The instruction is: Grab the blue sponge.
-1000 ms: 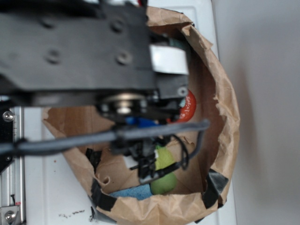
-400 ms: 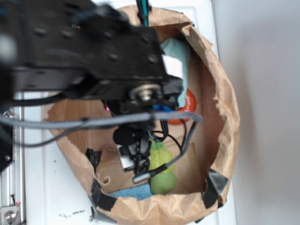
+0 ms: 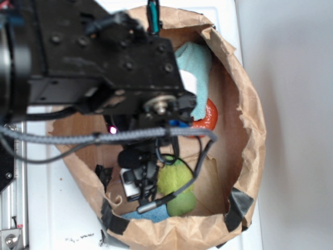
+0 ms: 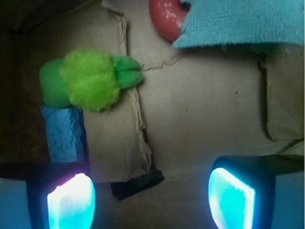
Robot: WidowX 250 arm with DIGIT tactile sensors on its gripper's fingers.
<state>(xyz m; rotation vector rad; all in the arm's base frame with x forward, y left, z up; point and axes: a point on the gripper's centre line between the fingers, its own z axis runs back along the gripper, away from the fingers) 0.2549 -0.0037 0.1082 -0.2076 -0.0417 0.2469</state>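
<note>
In the wrist view, going from the left, the sponge lies on the bag floor as a narrow blue strip, its long axis running up the picture toward the plush, whose round green end touches the sponge's far end. The sponge's near end meets the left finger, so it sits at the far left of the tool rather than between the fingers. Those fingers stand spread wide apart and hold nothing, with bare brown paper between them. To the right and farther off, a red ring is partly covered by the teal cloth in the upper right corner. In the exterior view, the arm hangs over the paper bag, which stands on the white table, and only a sliver of the sponge shows at the bag's near wall, beside the plush. By my judgement, the tool must shift leftward to straddle the sponge across its short side.
</note>
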